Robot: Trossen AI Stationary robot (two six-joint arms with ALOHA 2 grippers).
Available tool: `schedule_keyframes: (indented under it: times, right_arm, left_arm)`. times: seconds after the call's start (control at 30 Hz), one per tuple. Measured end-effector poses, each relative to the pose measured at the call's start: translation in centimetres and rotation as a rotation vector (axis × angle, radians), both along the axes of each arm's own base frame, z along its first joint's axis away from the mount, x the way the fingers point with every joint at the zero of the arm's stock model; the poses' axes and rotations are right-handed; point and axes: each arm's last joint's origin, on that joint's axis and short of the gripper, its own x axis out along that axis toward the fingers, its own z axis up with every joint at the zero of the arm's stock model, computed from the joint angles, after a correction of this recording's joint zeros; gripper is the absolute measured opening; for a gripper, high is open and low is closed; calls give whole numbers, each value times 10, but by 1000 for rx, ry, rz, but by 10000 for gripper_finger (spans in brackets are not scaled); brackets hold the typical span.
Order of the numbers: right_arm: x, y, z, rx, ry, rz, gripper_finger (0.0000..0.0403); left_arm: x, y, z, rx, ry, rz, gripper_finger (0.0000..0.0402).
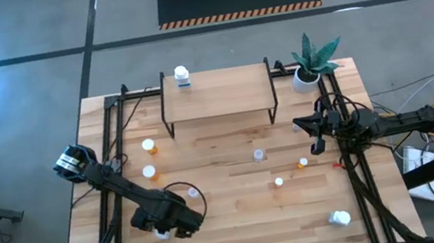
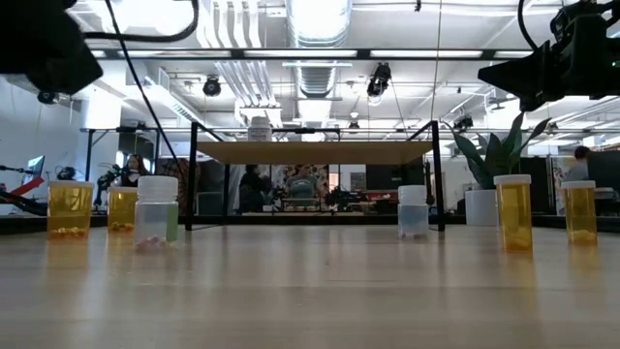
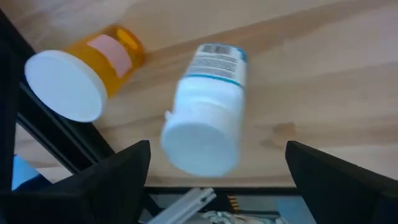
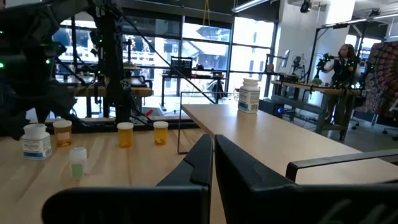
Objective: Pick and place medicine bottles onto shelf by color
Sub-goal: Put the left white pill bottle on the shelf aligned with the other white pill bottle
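White bottle lies between the left end effector's spread fingers.

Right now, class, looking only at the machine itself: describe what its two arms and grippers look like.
Both arms are dark, almost black, built from jointed segments. The left gripper has two flat, dark, blunt fingers. The right gripper has the same dark, straight-edged fingers. Thin black cables loop beside both arms on the table; no markings are visible.

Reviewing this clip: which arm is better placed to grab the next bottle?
Left. Its left gripper is open, fingers on either side of a white bottle near the table's front edge. The right gripper is shut and hangs by the shelf, with no bottle between its fingers.
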Motion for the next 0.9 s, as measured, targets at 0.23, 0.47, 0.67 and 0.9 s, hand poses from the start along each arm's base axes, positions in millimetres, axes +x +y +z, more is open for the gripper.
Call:
schedule_keyframes:
  times: [0.23,0.47,0.67,0.9]
  right_arm:
    - [0,0,0,12,-3,2,9]
    - [0,0,0,17,-4,2,9]
    - [0,0,0,18,-5,2,9]
    - [0,0,0,25,-6,4,9]
  left_arm:
    - [-2,3,-7,36,-8,-5,326]
    - [-3,2,-24,-6,-46,-12,254]
    - [-3,1,-23,-45,-66,-77,186]
    - [5,-6,-7,-217,-216,-427,148]
